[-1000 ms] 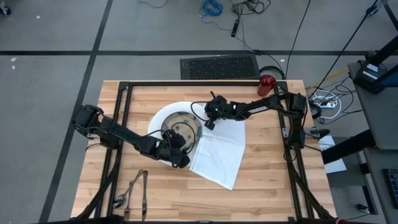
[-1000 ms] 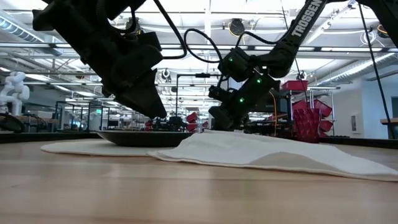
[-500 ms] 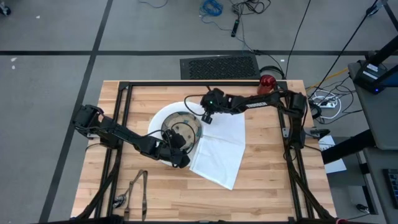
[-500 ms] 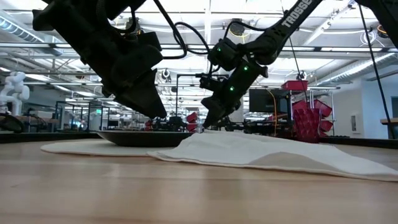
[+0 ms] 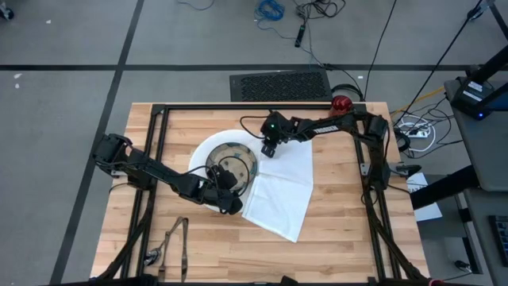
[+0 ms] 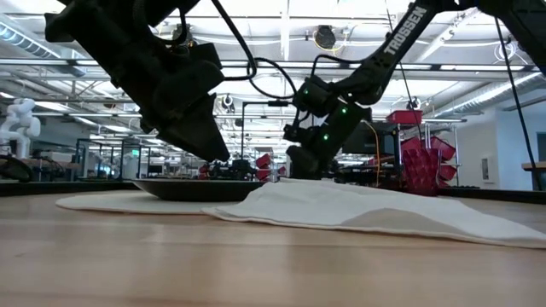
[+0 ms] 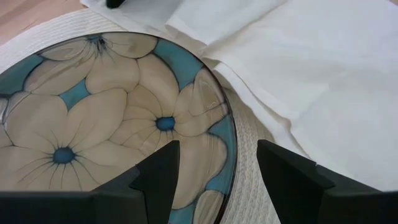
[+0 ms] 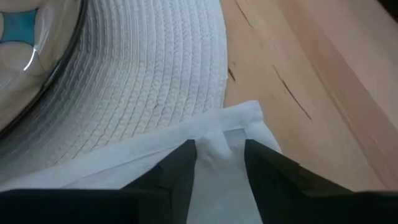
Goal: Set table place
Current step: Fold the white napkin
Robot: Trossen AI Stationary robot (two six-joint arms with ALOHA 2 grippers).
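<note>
A patterned beige-blue bowl (image 5: 232, 163) sits on the round white plate (image 5: 205, 152). A white napkin (image 5: 282, 191) lies spread to the plate's right, its left edge over the plate's rim. My left gripper (image 5: 230, 187) is open just above the bowl's near-right rim (image 7: 231, 149), one finger over the bowl and one over the plate (image 7: 249, 186); whether it touches, I cannot tell. My right gripper (image 5: 268, 148) is part open at the napkin's far-left corner. A red cup (image 5: 341, 103) stands at the far right. Dark cutlery (image 5: 171, 242) lies near left. My right gripper has a small raised fold of the napkin (image 8: 216, 144) between its two fingers, just inside the far-left corner (image 8: 245, 114). The fingers come from above, slanting from the table's right. The napkin lies slack on the table and the plate's rim (image 8: 155, 68).
The table's black frame (image 5: 159, 111) runs around the working area. Bare wood (image 5: 349, 230) lies to the right of the napkin and along the near edge. In the low view the napkin (image 6: 367, 213) forms a low mound in front of the plate.
My right gripper has moved a little toward the table's far edge, rising and tipping, then come down on the napkin's far-left corner. The napkin, the bowl and my left gripper stay where they were.
</note>
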